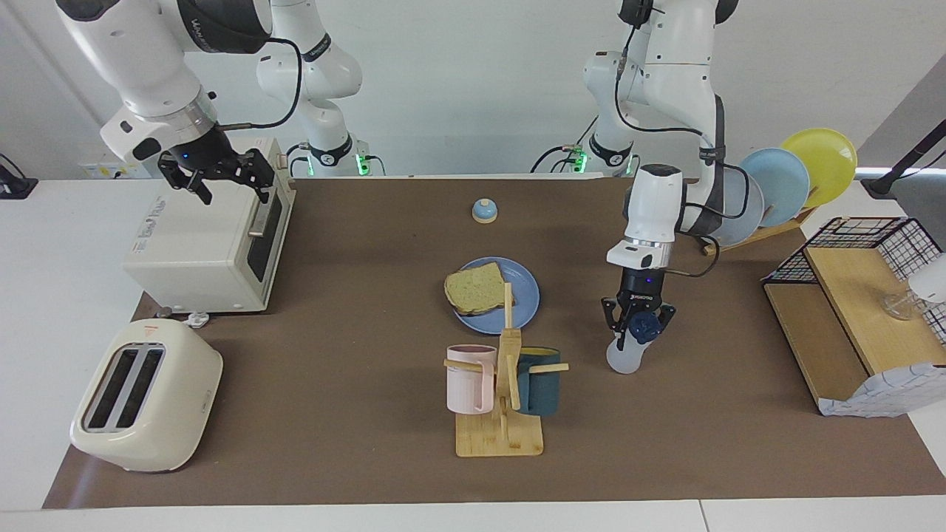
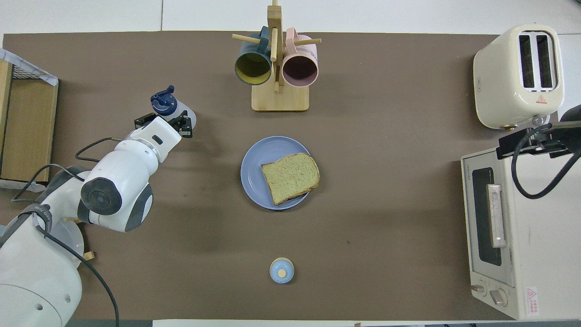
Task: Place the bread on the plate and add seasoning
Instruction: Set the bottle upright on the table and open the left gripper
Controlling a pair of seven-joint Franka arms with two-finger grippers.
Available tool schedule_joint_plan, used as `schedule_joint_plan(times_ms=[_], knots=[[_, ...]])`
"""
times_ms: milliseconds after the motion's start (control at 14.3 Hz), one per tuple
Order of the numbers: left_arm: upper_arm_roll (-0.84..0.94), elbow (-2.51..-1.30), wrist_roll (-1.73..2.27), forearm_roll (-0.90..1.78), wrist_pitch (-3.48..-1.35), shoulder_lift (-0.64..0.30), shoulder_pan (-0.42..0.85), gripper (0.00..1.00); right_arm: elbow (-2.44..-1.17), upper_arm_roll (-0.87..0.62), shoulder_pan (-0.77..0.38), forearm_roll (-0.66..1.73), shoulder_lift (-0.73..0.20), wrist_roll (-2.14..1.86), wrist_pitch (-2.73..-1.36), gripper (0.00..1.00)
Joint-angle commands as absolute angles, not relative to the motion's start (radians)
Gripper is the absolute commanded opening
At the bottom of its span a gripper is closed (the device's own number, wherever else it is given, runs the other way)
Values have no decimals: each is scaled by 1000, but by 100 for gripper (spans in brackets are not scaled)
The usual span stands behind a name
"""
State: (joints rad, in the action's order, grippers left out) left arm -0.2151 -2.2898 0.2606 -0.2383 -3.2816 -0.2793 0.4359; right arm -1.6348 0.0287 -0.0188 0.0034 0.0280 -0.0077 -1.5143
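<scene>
The bread [image 1: 474, 288] [image 2: 290, 177] lies flat on the blue plate [image 1: 523, 307] [image 2: 253, 168] at the middle of the mat. My left gripper [image 1: 637, 329] [image 2: 169, 117] is shut on the seasoning [image 1: 625, 357] [image 2: 181, 110], a translucent bottle with a navy cap. It holds the bottle tilted, low over the mat, between the plate and the left arm's end of the table. My right gripper [image 1: 235, 188] [image 2: 529, 141] waits open and empty above the toaster oven [image 1: 199, 244].
A wooden mug rack [image 1: 501, 432] with a pink and a teal mug stands farther from the robots than the plate. A small blue bell [image 1: 484, 210] sits nearer. A toaster [image 1: 144, 395], a plate rack [image 1: 783, 185] and a wire shelf [image 1: 857, 295] line the table's ends.
</scene>
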Motion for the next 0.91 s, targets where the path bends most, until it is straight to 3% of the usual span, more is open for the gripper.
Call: schedule_joint_plan(times_ms=[0,491,631,701,842], knots=[[-216,-2292,213,-238,-3306,-288,428,0,-1651,29,-14,0,38,-26,-1528,100],[-215,-2292,207,-239,-3298,-287,411,2,-1651,29,-15,0,38,-26,-1528,100],[-215,-2292,207,-238,-3298,-285,411,30,-1651,29,-14,0,38,-26,-1528,100],[-215,-2293,207,-238,-3298,-285,411,49,-1651,29,-14,0,38,-26,-1528,100],[-215,-2293,212,-239,-3298,-285,410,100,-1651,29,-14,0,38,-26,-1528,100]])
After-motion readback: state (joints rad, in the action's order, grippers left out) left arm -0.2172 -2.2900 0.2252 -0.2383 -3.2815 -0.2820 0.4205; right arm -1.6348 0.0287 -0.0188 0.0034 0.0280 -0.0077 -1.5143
